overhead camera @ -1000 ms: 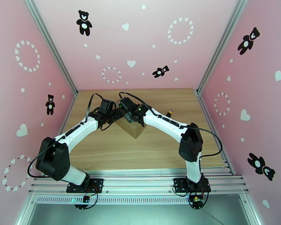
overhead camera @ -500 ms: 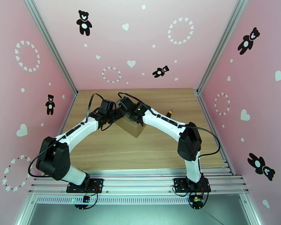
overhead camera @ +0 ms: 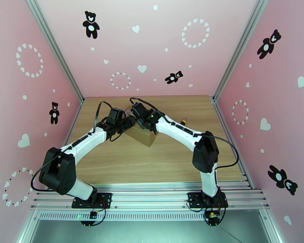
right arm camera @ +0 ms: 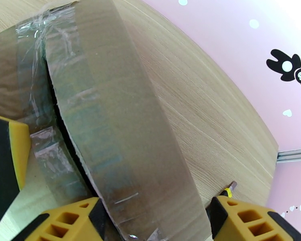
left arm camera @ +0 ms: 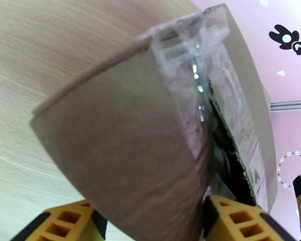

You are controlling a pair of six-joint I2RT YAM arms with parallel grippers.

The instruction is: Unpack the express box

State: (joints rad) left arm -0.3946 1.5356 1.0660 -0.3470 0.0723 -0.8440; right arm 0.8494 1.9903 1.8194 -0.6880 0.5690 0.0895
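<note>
The express box (overhead camera: 144, 137), a small brown carton, sits at the middle of the wooden table (overhead camera: 164, 158) with both grippers on its top. Its taped top seam is split into a dark gap. In the left wrist view one flap of the box (left arm camera: 122, 129) fills the space between my left gripper's (left arm camera: 150, 205) fingers, one finger on the outer side and one at the slit. My right gripper (right arm camera: 154, 203) is shut on the other flap (right arm camera: 122, 117) the same way. From above, the left gripper (overhead camera: 125, 124) and right gripper (overhead camera: 142, 118) meet over the box.
A yellow-black utility knife (overhead camera: 184, 120) lies on the table right of the box, beyond the right forearm; its tip (right arm camera: 229, 189) shows beside my right finger. Pink walls close in the table on three sides.
The right gripper and the box have shifted slightly away from the arm bases and rightward. The left arm has hardly moved.
</note>
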